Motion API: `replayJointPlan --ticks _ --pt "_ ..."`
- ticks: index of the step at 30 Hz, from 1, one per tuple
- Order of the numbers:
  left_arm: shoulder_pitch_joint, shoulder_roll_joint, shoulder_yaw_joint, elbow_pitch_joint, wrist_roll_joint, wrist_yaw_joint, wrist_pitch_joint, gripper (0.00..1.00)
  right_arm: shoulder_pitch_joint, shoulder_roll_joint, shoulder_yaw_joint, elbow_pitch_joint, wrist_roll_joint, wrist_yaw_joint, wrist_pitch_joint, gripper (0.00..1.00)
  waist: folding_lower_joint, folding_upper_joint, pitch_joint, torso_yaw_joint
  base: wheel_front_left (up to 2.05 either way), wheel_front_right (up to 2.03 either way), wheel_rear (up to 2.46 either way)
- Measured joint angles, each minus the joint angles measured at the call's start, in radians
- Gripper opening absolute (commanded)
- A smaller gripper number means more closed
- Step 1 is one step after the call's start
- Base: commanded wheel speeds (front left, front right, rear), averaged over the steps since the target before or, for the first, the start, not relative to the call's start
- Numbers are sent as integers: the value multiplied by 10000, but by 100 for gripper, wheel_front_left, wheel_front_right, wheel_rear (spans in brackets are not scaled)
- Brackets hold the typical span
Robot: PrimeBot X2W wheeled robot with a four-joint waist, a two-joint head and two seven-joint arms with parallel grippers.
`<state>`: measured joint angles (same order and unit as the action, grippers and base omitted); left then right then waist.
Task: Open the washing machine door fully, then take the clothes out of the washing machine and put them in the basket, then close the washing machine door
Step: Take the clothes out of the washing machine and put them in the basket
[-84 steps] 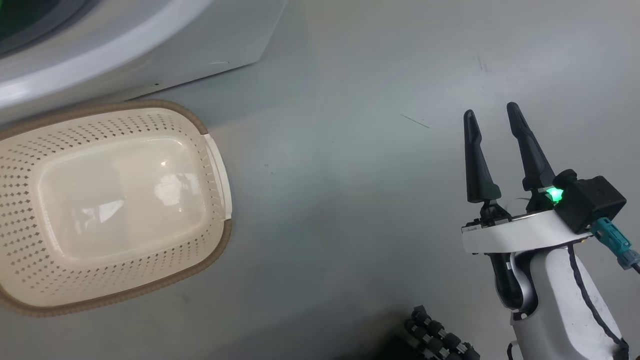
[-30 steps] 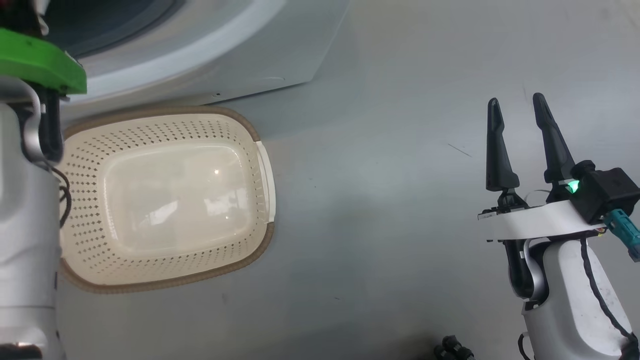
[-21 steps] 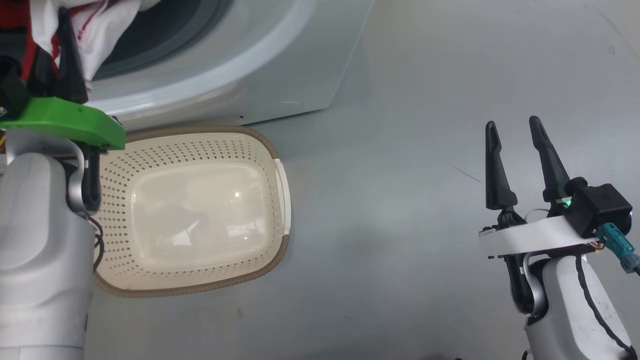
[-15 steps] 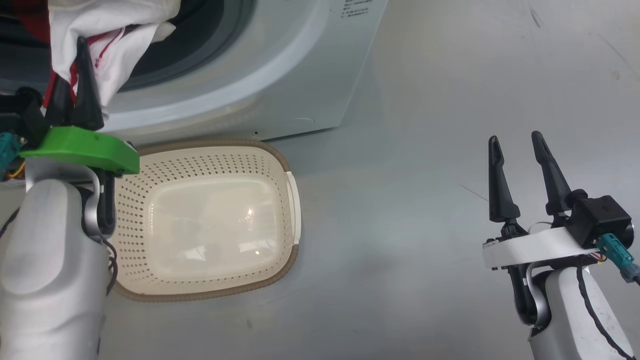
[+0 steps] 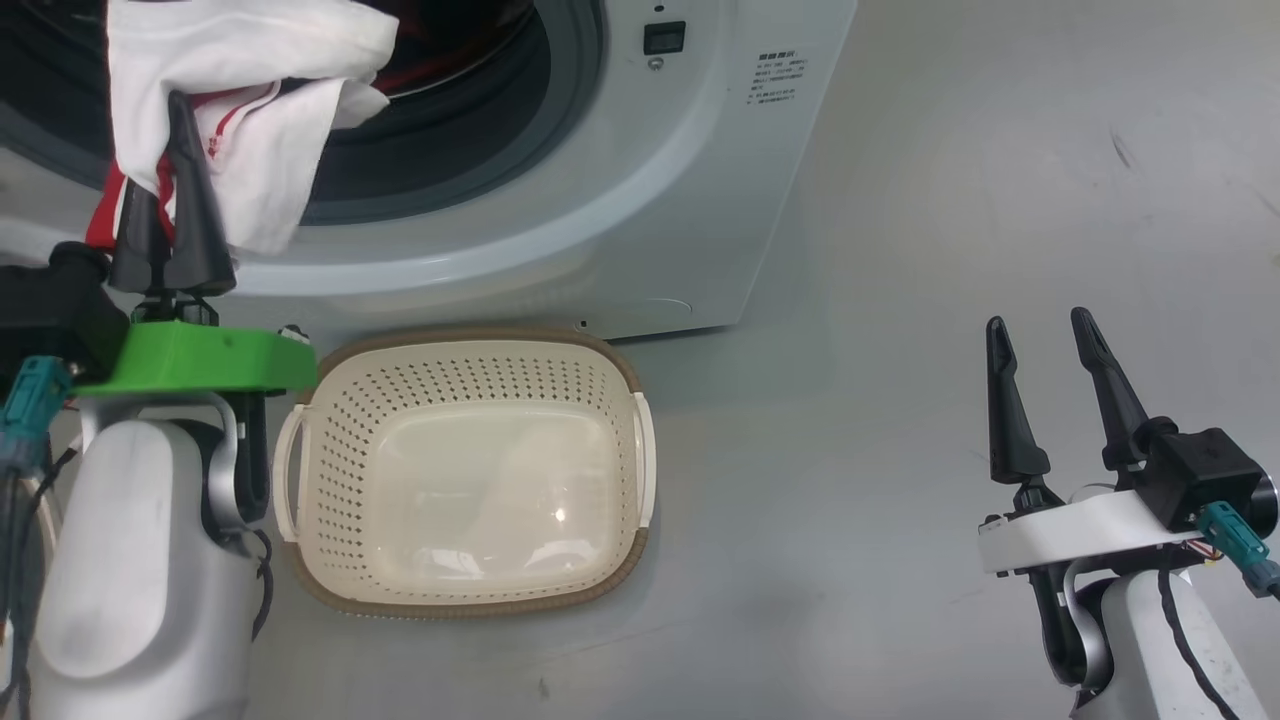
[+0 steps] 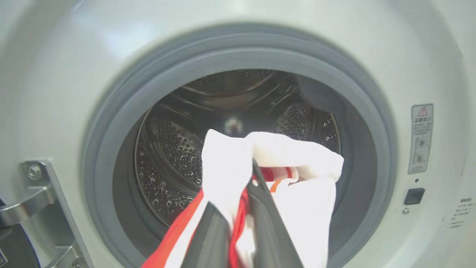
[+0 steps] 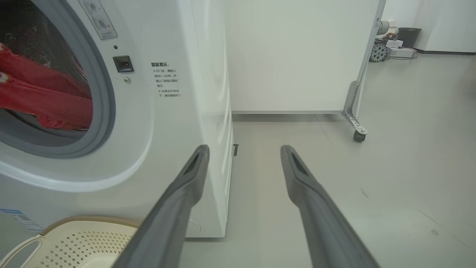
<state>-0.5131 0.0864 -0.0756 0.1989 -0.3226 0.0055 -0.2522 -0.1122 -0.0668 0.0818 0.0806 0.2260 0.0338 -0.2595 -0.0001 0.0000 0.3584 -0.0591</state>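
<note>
- Head view: high, tilted steeply down onto the basket (image 5: 335, 470), the floor (image 5: 900, 250) and the washing machine (image 5: 650, 200) front.
- Left wrist view: close, facing straight into the drum (image 6: 174, 149).
- Right wrist view: low, oblique; shares machine front and basket with head view.

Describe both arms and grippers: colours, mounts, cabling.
Left gripper: two long tapered black fingers on a bright green mount plate, rounded pale grey forearm, teal connector and dark cables beside it. Right gripper: the same black fingers on a white mount plate, with a black box-shaped module, a teal connector and a black cable running down the white forearm.
</note>
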Motion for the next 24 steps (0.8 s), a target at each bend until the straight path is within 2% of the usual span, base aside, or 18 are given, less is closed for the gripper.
replayJointPlan --ticks 13,24 --pt "1522 -119 -355 -1971 364 86 0 0 233 6 61 -15 -17 15 0 100 0 0 -603 413 0 0 0" --pt "3266 -245 -1156 -1120 40 176 493 0 241 21 280 -153 -19 107 0 100 0 0 -367 302 0 0 0"
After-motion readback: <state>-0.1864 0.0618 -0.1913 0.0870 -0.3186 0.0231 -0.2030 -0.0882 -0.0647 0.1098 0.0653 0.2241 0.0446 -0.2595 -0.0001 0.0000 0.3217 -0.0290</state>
